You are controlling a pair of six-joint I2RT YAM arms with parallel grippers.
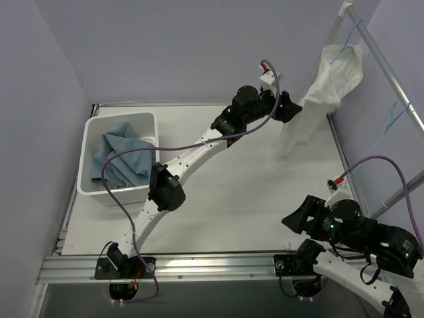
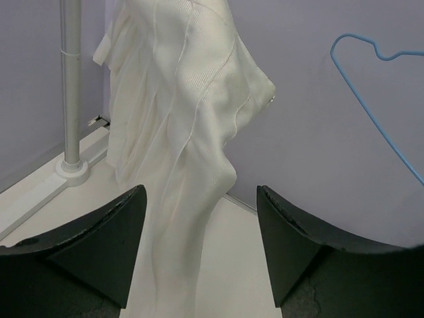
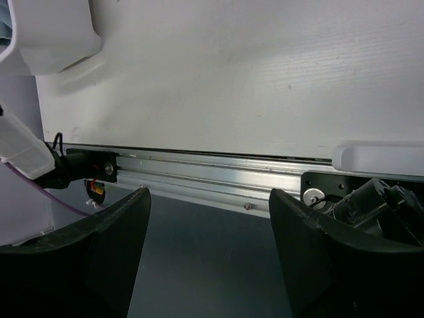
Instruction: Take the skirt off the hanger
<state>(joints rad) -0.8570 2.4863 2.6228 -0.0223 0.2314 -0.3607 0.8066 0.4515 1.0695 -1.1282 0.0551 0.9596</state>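
One skirt, white, looked light, limp and soft on its hanger. Left tool was spread wide and empty at the skirt's lower folds; best pinched there. Right tool was likewise spread, empty.

We see the skirt — white, softly pleated, limp — hanging at the far right corner; its top sits on a thin blue wire hanger hooked on the rail; its hem trails down toward the table.
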